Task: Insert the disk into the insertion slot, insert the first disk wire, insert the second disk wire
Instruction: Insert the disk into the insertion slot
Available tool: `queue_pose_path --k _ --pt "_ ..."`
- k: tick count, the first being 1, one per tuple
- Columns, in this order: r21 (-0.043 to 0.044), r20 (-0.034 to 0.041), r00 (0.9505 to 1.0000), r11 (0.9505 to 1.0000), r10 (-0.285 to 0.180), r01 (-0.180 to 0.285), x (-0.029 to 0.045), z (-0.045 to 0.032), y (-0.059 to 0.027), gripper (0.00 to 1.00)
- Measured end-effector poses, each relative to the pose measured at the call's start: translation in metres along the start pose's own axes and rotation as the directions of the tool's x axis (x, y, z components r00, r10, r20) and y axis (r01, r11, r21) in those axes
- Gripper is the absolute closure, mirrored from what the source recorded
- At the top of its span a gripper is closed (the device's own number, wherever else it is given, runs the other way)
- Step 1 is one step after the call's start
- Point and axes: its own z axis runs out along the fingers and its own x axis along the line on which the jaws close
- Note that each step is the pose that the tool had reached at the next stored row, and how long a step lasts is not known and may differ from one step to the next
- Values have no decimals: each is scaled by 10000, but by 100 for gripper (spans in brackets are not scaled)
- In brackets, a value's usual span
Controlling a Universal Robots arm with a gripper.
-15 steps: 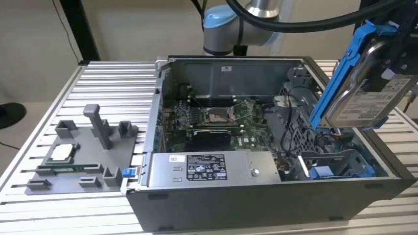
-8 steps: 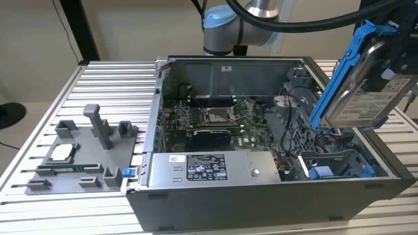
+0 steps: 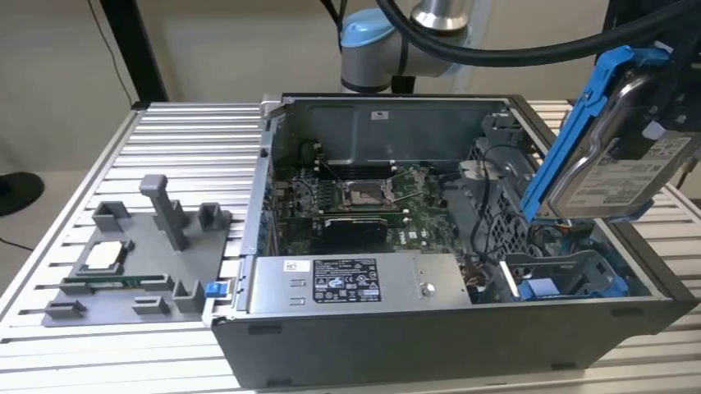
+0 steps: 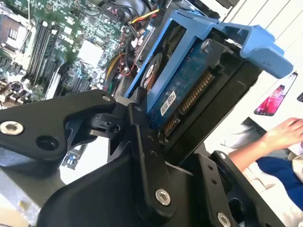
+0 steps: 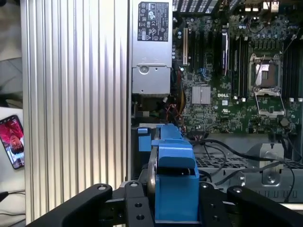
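Gripper (image 5: pixel 174 204) clamped on the disk (image 3: pixel 609 176), which is held tilted above the open computer case (image 3: pixel 438 341). In the exterior view, the insertion slot (image 3: pixel 564 277) lies at roughly 6 o'clock from the disk, apart.

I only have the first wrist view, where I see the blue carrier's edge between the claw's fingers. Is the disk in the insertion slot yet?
Observer: No. In the exterior view the disk hangs tilted in the air above the open case, gripped by the claw.
Operator: Is the slot free?
Observer: The insertion slot sits open in the case's near corner on the exterior view's right, below the disk. I see nothing in it.
Operator: Anyone close by?
Observer: The second wrist view shows a person's hand outside the case, apart from the claw.
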Motion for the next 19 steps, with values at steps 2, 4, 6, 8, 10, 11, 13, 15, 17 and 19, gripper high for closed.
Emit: queue_pose_path --k 2,4,6,8,10,11,13,15,17,19 --pt "0 3 10000 10000 1 -1 29 23 -7 100" --pt "-1 11 10000 10000 1 -1 63 48 -20 100" --pt "-1 17 10000 10000 2 -2 89 73 -30 100" --pt "-1 19 10000 10000 4 -4 103 97 -33 100" --pt "0 17 10000 10000 3 -3 111 117 -37 100" --pt "-1 17 10000 10000 3 -3 112 128 -38 100" --pt "-1 15 10000 10000 4 -4 113 140 -38 100" --pt "0 16 10000 10000 3 -3 114 145 -39 100" --pt "1 17 10000 10000 3 -3 113 146 -39 100" --pt "1 17 10000 10000 3 -3 113 146 -39 100"
